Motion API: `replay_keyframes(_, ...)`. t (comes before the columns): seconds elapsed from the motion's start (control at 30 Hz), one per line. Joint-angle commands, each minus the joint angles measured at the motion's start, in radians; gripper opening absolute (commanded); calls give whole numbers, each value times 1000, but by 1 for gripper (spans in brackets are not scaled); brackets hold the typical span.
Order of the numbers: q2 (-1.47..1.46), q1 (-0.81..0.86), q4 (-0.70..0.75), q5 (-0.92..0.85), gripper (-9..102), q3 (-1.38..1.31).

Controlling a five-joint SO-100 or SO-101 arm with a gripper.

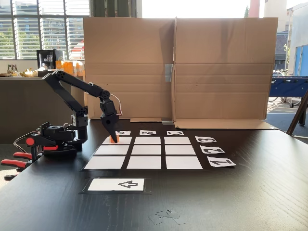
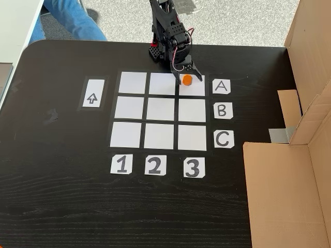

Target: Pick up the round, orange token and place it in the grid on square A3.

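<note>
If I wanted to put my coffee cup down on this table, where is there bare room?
Bare dark table lies below the number tags and left of the arrow card. It is crowded at the top right cell of the grid, where the hand is over the orange token.

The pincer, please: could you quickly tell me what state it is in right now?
The pincer: open around the orange token, over square A3 of the grid; whether the token rests on the paper cannot be told.

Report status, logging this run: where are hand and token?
Hand over square A3, around token. Grip open. Token on A3. Nothing in the way.
</note>
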Motion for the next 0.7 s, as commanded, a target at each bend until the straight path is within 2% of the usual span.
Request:
replay_keyframes(0.0,34,23,-23,38,62,6)
replay_keyframes(0.17,91,74,-48,55,84,20)
replay_keyframes(0.33,207,192,-48,63,87,-25)
replay_keyframes(0.5,345,383,-55,86,88,-89)
replay_keyframes(0.57,408,465,-107,109,88,-95)
replay_keyframes(0.67,465,565,-261,212,83,-100)
